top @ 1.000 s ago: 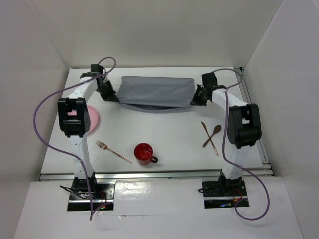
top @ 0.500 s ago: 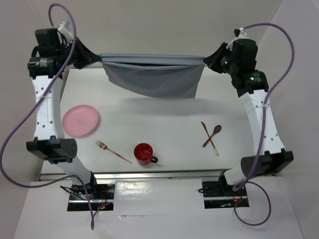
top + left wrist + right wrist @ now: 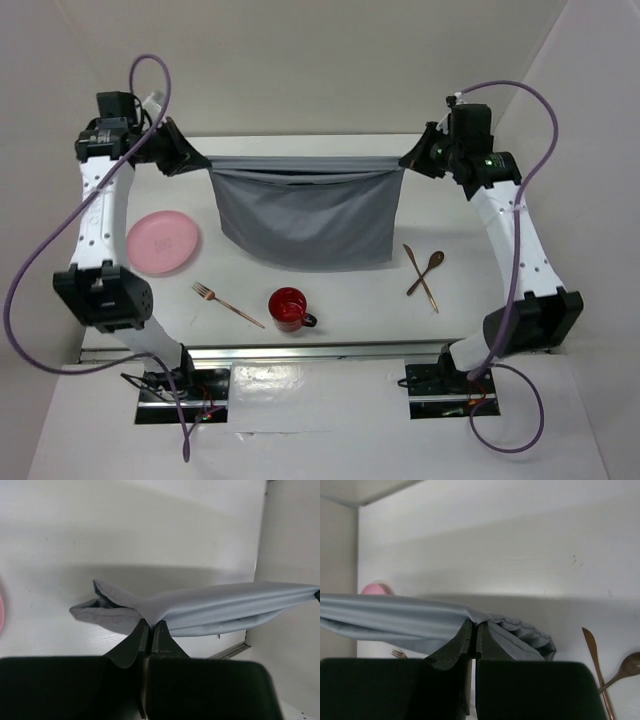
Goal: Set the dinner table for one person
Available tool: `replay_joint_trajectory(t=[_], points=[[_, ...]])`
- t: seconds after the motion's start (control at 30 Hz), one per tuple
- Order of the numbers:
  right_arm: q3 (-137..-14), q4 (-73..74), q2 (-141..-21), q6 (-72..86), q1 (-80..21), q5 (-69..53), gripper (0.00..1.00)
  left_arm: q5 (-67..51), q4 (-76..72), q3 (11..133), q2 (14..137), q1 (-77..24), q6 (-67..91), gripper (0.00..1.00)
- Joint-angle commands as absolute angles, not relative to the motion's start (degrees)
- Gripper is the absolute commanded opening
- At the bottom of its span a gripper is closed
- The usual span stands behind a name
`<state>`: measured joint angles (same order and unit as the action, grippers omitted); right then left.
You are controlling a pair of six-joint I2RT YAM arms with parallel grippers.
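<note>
Mug: we are noting a red mug [image 3: 289, 308] standing upright near the front edge of the worktop [image 3: 350, 297], its handle pointing right.
Fork: we are seeing a fork [image 3: 230, 307] lying just left of the mug, tines pointing away.
Knife and spoon: a knife [image 3: 415, 266] and a spoon [image 3: 432, 265] are lying crossed on the right side.
Plate: a pink plate [image 3: 162, 243] is sitting at the left, apart from the fork.
Cloth: a grey cloth [image 3: 305, 215] is hanging as a sheet over mid-worktop, its top edge stretching taut. We are unable to tell whether its hem is touching down.
Left claw: the left claw [image 3: 150, 625] is pinching the cloth's left top corner.
Right claw: the right claw [image 3: 472, 625] is pinching the right top corner.
</note>
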<state>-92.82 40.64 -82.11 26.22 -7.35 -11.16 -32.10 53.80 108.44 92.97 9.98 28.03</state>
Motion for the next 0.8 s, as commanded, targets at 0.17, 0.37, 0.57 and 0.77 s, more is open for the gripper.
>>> replay_joint_trajectory(t=[0.17, 0.37, 0.57, 0.77], points=[[-108.9, 42.8, -88.9, 24.2, -5.5, -7.1, 0.0, -30.7, 55.3, 122.8, 102.6, 10.0, 25.2, 0.0], [-117.4, 41.9, -88.4, 24.7, -5.0, -4.5, 0.0, -35.9, 50.4, 130.7, 100.5, 13.4, 31.1, 0.0], [-108.2, 40.3, -86.5, 24.7, -5.0, -5.0, 0.0, -35.2, 50.4, 122.0, 98.3, 13.4, 29.6, 0.0], [-104.1, 40.3, -82.4, 25.3, -5.0, -6.1, 0.0, -33.5, 51.7, 114.4, 93.0, 13.9, 26.3, 0.0]])
